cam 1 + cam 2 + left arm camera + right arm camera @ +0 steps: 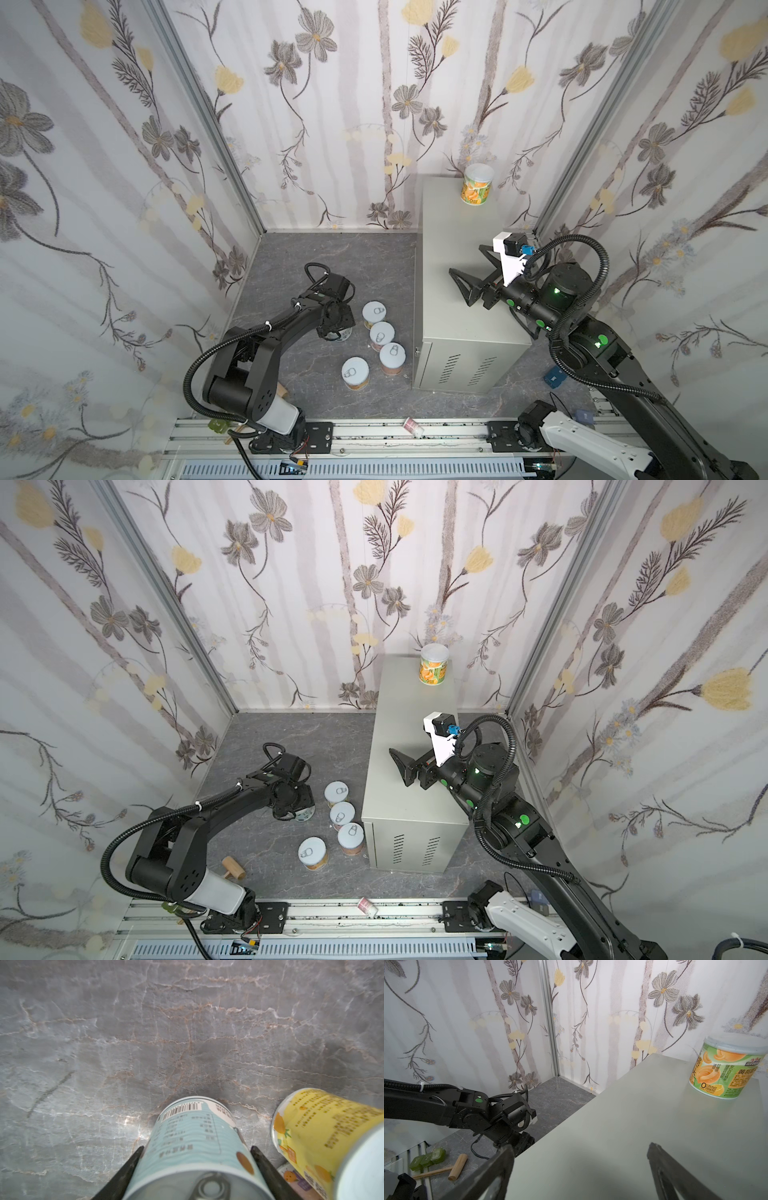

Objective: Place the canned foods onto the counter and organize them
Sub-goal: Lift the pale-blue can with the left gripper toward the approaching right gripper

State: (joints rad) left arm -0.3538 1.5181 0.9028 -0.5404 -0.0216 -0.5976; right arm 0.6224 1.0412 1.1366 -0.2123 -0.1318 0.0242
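Left wrist view: the left gripper clamps its fingers on both sides of a barcoded pale blue can on the floor, with a yellow can just to the right. Far on the counter, the green can reads "ZERO ADDED". The right gripper gapes wide, nearer.

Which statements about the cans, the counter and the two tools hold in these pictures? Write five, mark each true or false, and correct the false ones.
1. One can stands on the counter. True.
2. The right tool holds a can. False: it is open and empty above the counter.
3. The left tool grips a blue can that stands on the floor. True.
4. Four loose cans lie on their sides. False: they stand upright, lids up.
5. The mallet lies on the counter. False: it lies on the floor.
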